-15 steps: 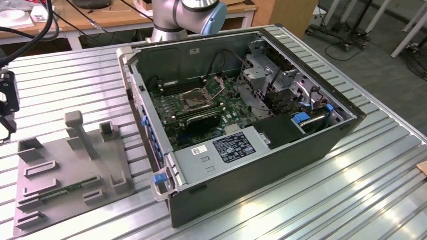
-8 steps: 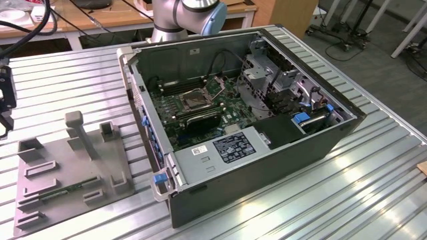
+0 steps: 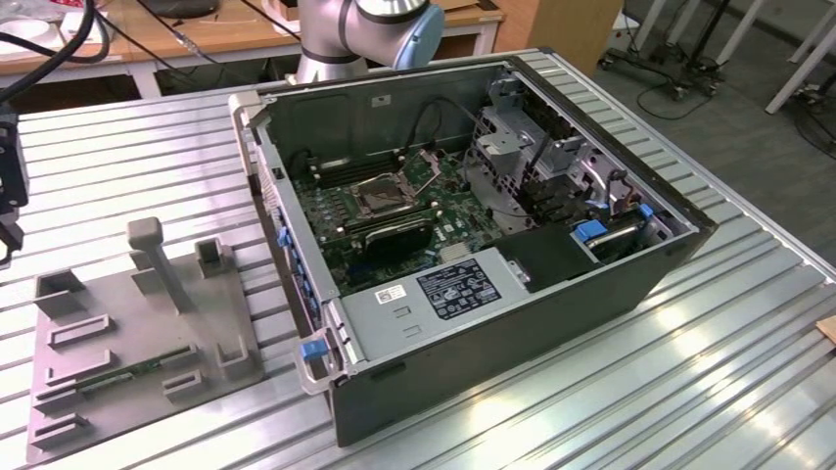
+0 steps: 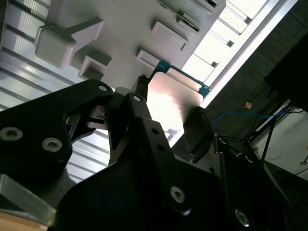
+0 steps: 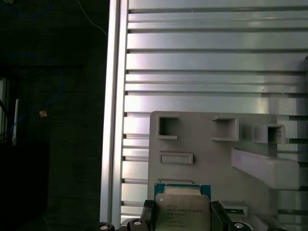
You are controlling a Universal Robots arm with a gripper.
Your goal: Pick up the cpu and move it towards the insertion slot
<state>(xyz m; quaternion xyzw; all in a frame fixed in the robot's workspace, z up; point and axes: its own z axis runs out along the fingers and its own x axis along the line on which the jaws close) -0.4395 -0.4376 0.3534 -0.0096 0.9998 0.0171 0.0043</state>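
While the hand clamped the chip over the tray by the edge of the worktop, carrying it to the distant socket likely demanded a level grip

Open case leaves room above the insertion slot; drive cage stands clear of it.

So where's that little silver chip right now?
In the first wrist view the cpu sits clamped between the fingers of the gripper, over the edge of the grey tray on the ribbed metal table.
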